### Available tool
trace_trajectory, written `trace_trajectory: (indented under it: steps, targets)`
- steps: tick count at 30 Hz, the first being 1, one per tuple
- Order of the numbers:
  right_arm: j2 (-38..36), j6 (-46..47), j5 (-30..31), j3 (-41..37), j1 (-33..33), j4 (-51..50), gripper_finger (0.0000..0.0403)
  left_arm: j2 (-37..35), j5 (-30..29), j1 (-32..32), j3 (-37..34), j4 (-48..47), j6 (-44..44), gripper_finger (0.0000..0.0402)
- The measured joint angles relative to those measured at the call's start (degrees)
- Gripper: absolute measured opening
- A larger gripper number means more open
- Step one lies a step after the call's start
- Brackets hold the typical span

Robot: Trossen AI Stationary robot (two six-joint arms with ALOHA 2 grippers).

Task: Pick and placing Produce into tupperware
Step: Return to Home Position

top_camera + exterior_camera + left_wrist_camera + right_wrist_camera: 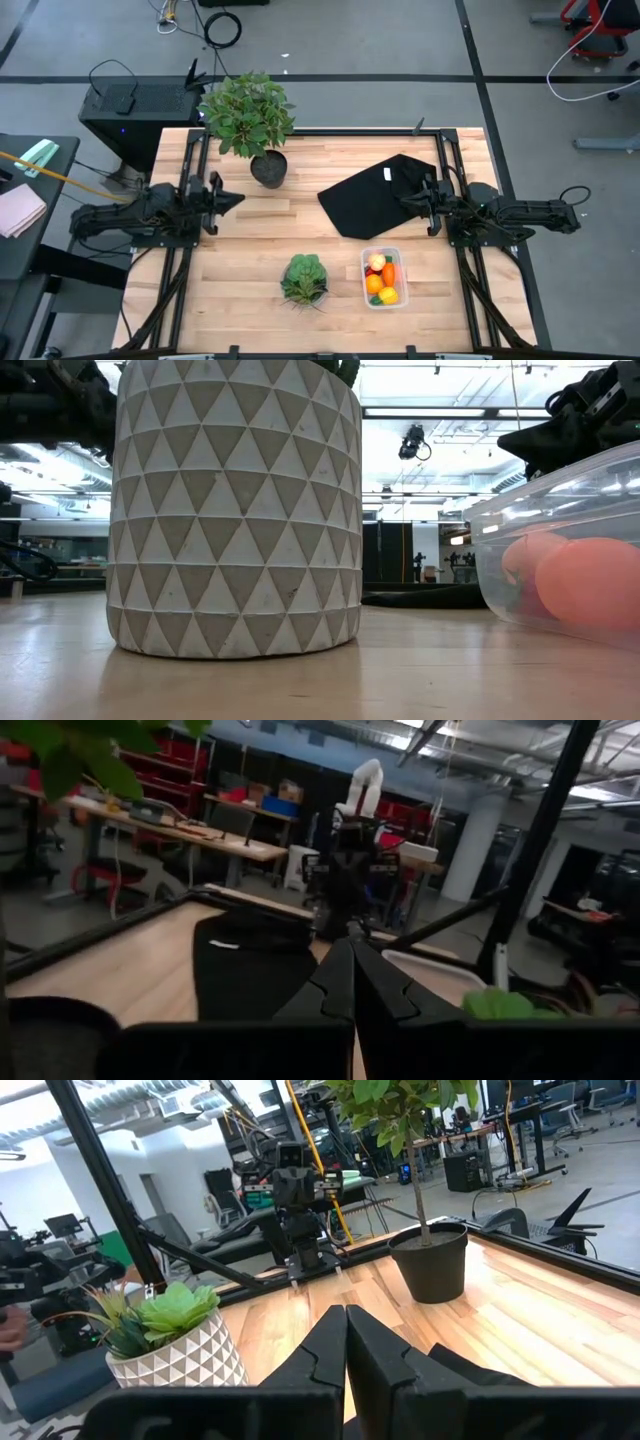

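Inside the tupperware (364, 272), produce (381, 281) — left gripper (239, 199), right gripper (403, 200) closed.

A pale wooden table (250, 240) of butcher-block planks is carrying four things. A potted plant (268, 168) in a dark round pot is standing toward the far edge, left of centre. A black cloth (370, 205) is lying flat on the far right part, with a small white tag (388, 174) showing on it. Near the front edge, a potted succulent is sitting at the centre, and a clear plastic box (363, 285) is resting just to its right, apart from it and near the cloth's near corner.
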Motion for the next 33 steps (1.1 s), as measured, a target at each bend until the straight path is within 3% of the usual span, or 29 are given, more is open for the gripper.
trace_trajectory:
  steps: [6, 11, 16, 21, 33]
  targets:
    - [0.0, 0.0, 0.0, 0.0, 0.0, 0.0, 0.0016, 0.0, 0.2, -2.6, 0.0, 0.3, -0.3, 0.0]
    - [0.0, 0.0, 0.0, 0.0, 0.0, 0.0, 0.0016, 0.0, 3.9, -4.6, 0.0, 0.1, 3.6, 0.0]
    - [0.0, 0.0, 0.0, 0.0, 0.0, 0.0, 0.0016, 0.0, 3.8, -5.3, -0.2, -4.0, 4.2, 0.0]
    - [0.0, 0.0, 0.0, 0.0, 0.0, 0.0, 0.0016, 0.3, 1.6, -5.2, -3.7, 5.8, 4.5, 0.0]
    - [0.0, 0.0, 0.0, 0.0, 0.0, -0.2, 0.0016, 0.3, 2.6, -5.2, -3.7, 5.2, 4.5, 0.0001]
